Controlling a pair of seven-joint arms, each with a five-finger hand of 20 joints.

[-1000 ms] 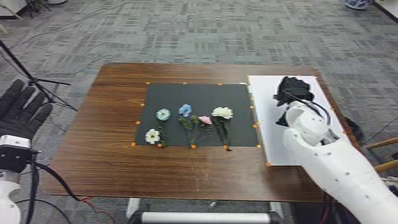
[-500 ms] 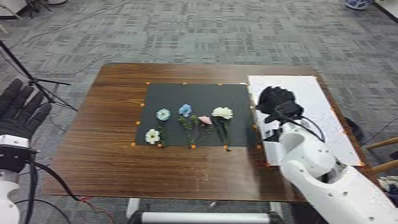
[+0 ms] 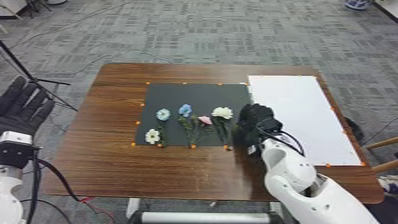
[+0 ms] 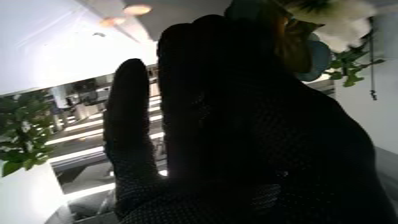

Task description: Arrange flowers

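While the head view's left edge has the left hand (image 3: 18, 122) spread, the wrist view shows the right hand (image 3: 255, 121) with its fingers curled.

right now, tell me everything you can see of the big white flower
The big white flower lies flat on the dark mat, rightmost of the flowers there. Its full bloom has ruffled creamy petals and points away from you; the dark green, leafy stem runs toward the mat's near edge. The pink flower is just to its left, the right hand close on its right; whether they touch, I can't tell.
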